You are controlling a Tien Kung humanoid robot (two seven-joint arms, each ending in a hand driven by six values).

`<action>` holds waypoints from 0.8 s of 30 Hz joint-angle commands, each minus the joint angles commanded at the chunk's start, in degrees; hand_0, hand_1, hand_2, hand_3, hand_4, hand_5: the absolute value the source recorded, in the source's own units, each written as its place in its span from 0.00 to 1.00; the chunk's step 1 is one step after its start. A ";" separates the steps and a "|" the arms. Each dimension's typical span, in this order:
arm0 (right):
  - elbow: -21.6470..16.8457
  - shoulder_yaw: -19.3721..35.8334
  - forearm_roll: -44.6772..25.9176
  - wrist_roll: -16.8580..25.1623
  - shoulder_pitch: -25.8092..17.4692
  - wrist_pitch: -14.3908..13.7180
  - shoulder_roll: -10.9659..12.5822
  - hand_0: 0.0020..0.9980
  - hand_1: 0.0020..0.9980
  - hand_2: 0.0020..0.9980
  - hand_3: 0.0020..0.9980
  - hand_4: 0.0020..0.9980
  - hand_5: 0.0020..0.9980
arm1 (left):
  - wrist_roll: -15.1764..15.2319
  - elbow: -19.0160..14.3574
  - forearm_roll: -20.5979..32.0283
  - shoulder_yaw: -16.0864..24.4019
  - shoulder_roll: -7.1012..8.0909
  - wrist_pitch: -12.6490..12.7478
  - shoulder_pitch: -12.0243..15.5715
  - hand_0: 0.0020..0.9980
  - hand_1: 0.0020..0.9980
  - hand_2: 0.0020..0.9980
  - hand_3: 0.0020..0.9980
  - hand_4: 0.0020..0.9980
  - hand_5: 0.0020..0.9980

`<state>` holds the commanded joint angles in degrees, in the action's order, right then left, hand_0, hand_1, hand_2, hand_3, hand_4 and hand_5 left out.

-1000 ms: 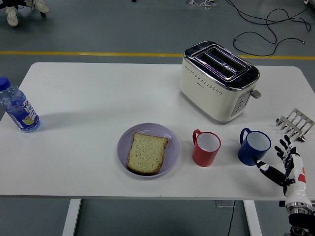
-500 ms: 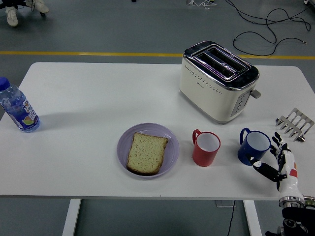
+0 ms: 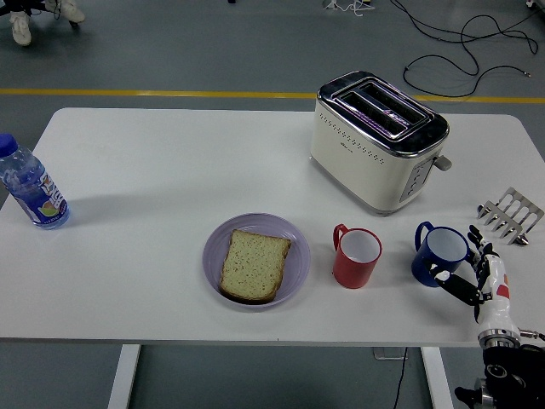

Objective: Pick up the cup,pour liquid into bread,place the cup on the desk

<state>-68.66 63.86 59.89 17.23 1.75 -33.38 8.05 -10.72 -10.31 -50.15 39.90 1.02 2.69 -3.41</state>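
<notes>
Head view | right hand (image 3: 481, 273) is being held beside blue cup (image 3: 440, 254) | fingers (image 3: 474, 236) are being spread wide, nothing gripped | bread (image 3: 254, 264) is resting on plate (image 3: 294, 241)

Bread (image 3: 255, 265) on plate (image 3: 294, 247), two cups (image 3: 357, 257) right, toaster (image 3: 376, 141) behind.

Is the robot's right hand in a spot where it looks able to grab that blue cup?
Probably yes. The right hand sits just beside the blue cup, fingers spread toward its side, with nothing between them. The red cup stands clear on the other side, and the handle points away.
</notes>
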 joint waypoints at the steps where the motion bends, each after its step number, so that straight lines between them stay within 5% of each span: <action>1: 0.52 -0.32 -0.40 0.13 0.37 -0.02 -0.05 0.91 0.83 0.91 0.90 1.00 0.11 | -0.02 0.00 0.02 -0.08 -0.02 -0.01 0.02 0.66 0.70 0.72 0.62 0.36 0.93; 24: 5.79 -4.53 -4.45 1.78 3.84 -0.67 -0.89 0.89 0.80 0.86 0.87 1.00 0.13 | -0.35 0.00 -0.61 -0.52 -0.13 -0.18 0.80 0.66 0.70 0.73 0.62 0.37 0.93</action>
<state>-62.87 59.33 55.44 19.00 5.59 -34.05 7.16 -11.07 -10.31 -50.76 39.38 0.89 2.51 -2.62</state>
